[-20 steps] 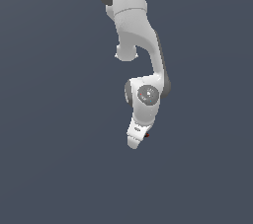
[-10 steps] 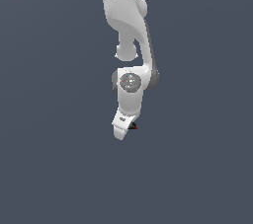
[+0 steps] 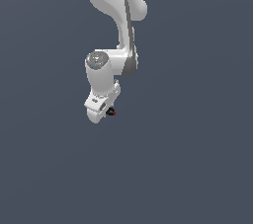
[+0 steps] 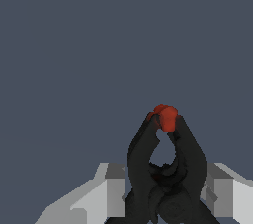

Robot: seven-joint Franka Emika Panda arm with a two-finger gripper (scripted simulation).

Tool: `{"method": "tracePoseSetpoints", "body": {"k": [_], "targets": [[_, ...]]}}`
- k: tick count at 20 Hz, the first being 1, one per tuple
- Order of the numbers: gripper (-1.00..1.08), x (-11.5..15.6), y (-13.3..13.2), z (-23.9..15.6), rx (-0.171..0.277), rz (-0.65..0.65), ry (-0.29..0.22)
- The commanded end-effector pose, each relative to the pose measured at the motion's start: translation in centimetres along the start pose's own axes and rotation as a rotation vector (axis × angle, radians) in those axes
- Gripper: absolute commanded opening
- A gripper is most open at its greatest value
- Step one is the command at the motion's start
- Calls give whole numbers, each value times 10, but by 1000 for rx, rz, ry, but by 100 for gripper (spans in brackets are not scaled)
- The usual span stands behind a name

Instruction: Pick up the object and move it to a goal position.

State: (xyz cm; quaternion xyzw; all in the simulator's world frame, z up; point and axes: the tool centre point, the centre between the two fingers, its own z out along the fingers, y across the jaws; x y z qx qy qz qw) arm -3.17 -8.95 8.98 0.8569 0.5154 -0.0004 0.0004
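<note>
Clearly carried in mid-air now, with no worktop or other support visible around: probably held so for transport toward the goal position, which shows nowhere in either view. Seen from the wrist, white claw [image 4: 165, 188] pinching the black clamp-like object [image 4: 165, 168] between its two fingers [image 4: 114, 188], widely parted around the clamp body, red-orange tip pointing away. Visible in the exterior view only as a small dark speck [image 3: 110, 112] at the claw [image 3: 101, 109].

A black clamp [image 4: 165, 168] with a red-orange tip [image 4: 164, 116] was seen gripped between the grey-white fingers [image 4: 114, 191] of the gripper [image 4: 165, 193], set against a plain dark blue-grey background.
</note>
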Motion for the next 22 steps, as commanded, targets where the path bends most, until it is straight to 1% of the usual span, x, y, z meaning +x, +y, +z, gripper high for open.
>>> {"method": "tracePoseSetpoints", "body": {"k": [1, 7, 12, 17, 22], "targets": [[-100, -30, 0, -12, 0, 0, 0], [-100, -94, 3, -39, 0, 0, 1], [-100, -132, 5, -55, 0, 0, 1], [-100, -156, 8, -65, 0, -1, 2], [-100, -164, 8, -68, 0, -1, 2]]}}
